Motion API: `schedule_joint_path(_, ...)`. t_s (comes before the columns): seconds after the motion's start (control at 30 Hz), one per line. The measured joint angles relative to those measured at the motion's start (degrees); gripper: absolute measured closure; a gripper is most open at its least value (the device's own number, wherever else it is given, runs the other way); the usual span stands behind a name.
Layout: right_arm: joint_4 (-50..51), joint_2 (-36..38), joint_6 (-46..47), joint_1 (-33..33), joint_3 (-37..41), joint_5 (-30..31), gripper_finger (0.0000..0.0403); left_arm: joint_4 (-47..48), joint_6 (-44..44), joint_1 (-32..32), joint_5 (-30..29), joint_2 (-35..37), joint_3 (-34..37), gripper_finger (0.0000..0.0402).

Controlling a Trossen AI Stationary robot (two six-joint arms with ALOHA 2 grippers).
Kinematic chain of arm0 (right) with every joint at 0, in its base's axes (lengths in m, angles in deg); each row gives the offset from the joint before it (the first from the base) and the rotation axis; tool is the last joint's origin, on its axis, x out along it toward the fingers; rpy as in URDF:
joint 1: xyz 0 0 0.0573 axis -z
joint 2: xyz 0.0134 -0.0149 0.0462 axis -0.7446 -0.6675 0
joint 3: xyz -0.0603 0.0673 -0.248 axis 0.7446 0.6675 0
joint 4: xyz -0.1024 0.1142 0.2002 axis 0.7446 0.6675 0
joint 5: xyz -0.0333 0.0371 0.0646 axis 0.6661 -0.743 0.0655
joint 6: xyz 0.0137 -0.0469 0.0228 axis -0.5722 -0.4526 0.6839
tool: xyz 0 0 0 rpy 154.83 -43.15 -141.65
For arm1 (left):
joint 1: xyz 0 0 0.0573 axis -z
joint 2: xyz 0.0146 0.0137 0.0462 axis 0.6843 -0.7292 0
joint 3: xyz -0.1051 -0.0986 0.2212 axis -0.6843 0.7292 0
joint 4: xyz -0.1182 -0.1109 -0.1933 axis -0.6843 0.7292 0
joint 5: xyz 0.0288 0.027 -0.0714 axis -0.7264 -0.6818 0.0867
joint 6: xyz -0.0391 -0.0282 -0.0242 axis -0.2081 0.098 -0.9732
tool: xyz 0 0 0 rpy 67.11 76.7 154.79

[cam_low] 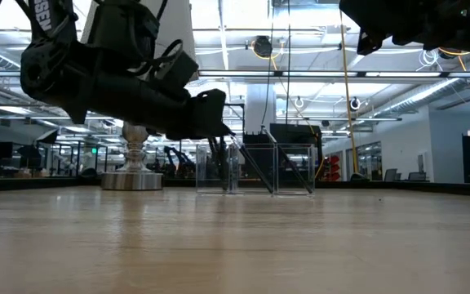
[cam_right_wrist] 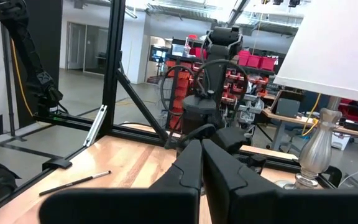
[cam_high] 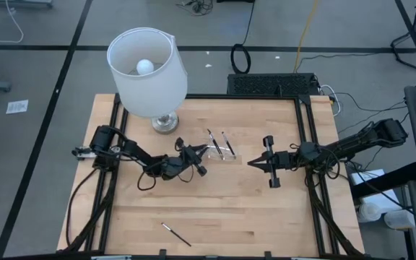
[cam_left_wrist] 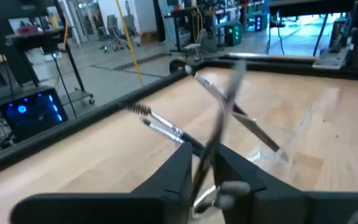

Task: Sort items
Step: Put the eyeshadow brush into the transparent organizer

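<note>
A small clear tray (cam_high: 230,154) sits mid-table with two dark sticks (cam_high: 214,140) (cam_high: 227,142) leaning in it; the left wrist view shows them slanting there (cam_left_wrist: 166,129) (cam_left_wrist: 247,121). My left gripper (cam_high: 198,154) is at the tray's left edge, its jaws slightly apart (cam_left_wrist: 205,158), with a third, blurred dark stick (cam_left_wrist: 225,106) standing up between them. One more stick (cam_high: 175,235) lies flat near the table's front edge. My right gripper (cam_high: 255,162) hovers shut and holding nothing to the right of the tray. My left gripper comes in nearly level from the table's left, and the blurred stick's lower part (cam_left_wrist: 205,171) passes between its two fingers while the upper end tilts over the tray. Whether either finger touches the stick, I cannot tell.
A white-shaded lamp (cam_high: 149,68) stands on its silver base (cam_high: 165,123) at the table's far left, close behind my left arm. A black frame (cam_high: 305,144) borders the tabletop. Bare wood lies between the tray and the front edge.
</note>
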Motion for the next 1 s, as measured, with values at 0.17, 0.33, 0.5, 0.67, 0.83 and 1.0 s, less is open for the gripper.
schedule_joint_path(0.17,0.00,0.01,-0.03,0.00,0.00,0.00,0.0403,-3.53,6.98,1.67,-2.50,1.39,-0.04,0.0298)
schedule_joint_path(0.33,0.00,0.02,0.32,0.00,0.02,0.00,0.0403,-4.75,19.25,5.78,-8.65,8.05,-0.07,0.0276)
schedule_joint_path(0.5,0.00,0.00,1.17,0.00,0.02,0.00,0.0403,-4.64,33.36,11.52,-16.97,17.59,-0.07,0.0267)
schedule_joint_path(0.67,0.00,0.00,1.20,0.00,0.02,0.00,0.0403,-2.47,47.40,20.78,-25.91,28.00,-0.07,0.0266)
schedule_joint_path(0.83,0.52,0.00,1.22,-0.01,0.02,0.05,0.0403,6.96,50.24,31.59,-36.80,35.77,-0.07,0.0266)
schedule_joint_path(1.0,1.17,0.02,2.29,-0.01,0.02,0.13,0.0403,24.02,39.12,43.00,-39.62,38.48,-0.07,0.0266)
